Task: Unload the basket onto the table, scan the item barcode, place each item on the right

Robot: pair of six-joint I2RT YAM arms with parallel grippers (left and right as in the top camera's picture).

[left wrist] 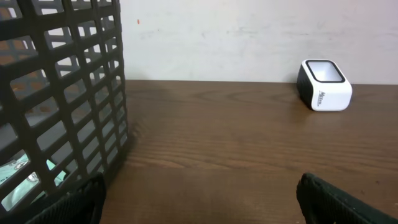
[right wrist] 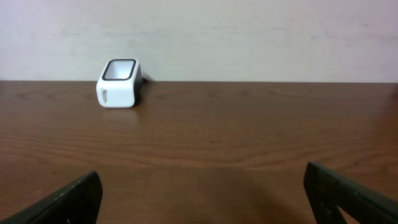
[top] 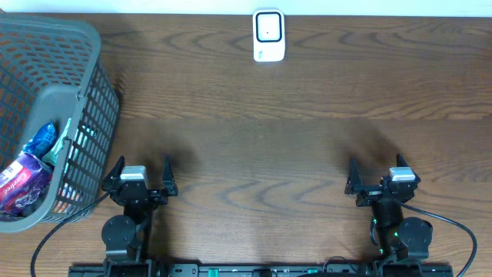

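- Scanner (top: 268,35): small white box with rounded corners and a dark-framed window on its upper face; grey lettering low on the side in both wrist views, too small to read.
- Stands upright at the far edge of the table (top: 254,123), close to the pale wall (right wrist: 249,31) behind it.
- Items to scan: far to the left of the scanner and nearer the arms, inside a grey lattice basket (top: 77,100).
- Purple packet (top: 19,185) with white lettering at the basket's near end, glossy and crumpled; blue packet (top: 42,138) just beyond it, clear of the rim. No barcode readable on either.
- Basket well apart from the scanner, cut off by the left edge of the overhead view, its wall filling the left of the left wrist view.
- Left gripper (top: 142,168): near side of the table, left of the scanner, just beside the basket's near corner; jaws spread wide, holding nothing.
- Right gripper (top: 377,173): near side, right of the scanner; jaws likewise spread wide and empty.
- Bare dark wood between each gripper and the scanner, and to the right of the scanner as far as the frame reaches.
- Black cables (top: 453,231) looping beside both arm bases at the near edge.
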